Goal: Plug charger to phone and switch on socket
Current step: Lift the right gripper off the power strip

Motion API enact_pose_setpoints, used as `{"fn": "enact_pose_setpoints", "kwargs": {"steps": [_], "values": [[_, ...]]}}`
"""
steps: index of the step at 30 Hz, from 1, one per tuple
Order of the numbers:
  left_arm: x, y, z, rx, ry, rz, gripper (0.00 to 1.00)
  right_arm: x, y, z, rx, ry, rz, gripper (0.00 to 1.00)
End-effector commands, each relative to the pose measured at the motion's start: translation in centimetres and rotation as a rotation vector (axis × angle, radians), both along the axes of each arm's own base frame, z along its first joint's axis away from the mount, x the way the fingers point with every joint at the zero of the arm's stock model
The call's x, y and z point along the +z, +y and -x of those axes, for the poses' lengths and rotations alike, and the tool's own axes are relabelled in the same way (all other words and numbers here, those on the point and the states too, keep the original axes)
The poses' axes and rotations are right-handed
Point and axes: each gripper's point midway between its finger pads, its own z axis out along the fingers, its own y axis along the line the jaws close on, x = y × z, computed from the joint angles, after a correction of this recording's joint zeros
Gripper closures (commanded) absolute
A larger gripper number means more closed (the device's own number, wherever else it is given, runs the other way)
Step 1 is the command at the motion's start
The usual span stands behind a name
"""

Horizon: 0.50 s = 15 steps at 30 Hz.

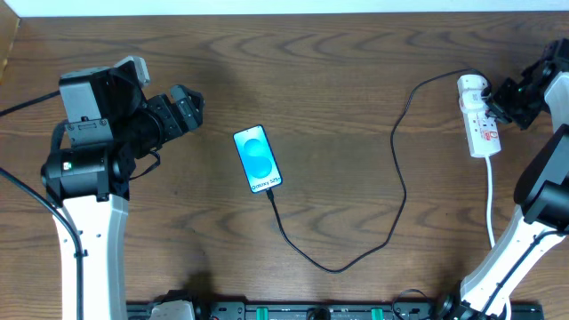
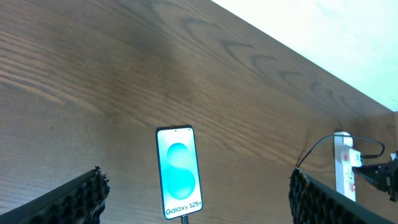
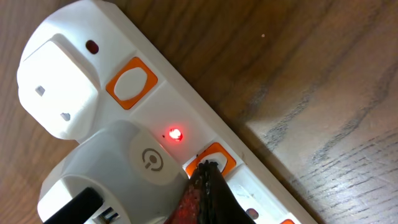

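The phone lies face up mid-bench, screen lit cyan. The charger runs from its lower edge in a slack loop across the bench to the socket at the far right. The tip looks seated in the phone, so I'd say the plugging part is done.

The right gripper is down on the socket with its fingers together in one narrow point. That shape suits a small target: the point sits on the orange switch just beside the white adapter. A red lamp glows next to that switch, so power seems to be on, or the press is just landing. A tip this close to the adapter could slip off the switch edge if it pushes at an angle.

The left gripper hangs well to the left of the phone, fingers wide apart, holding nothing. I take it as parked clear of the cable.
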Motion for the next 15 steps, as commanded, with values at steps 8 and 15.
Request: {"fn": "enact_pose_setpoints", "kwargs": {"steps": [8,15], "values": [[0.5,0.0,0.0,-0.01,-0.012,-0.002,0.06,8.8,-2.9,0.4,-0.049,-0.238,-0.1,0.99],[0.5,0.0,0.0,-0.01,-0.012,-0.002,0.06,20.7,0.3,2.4,0.162,-0.499,-0.047,0.99]]}}
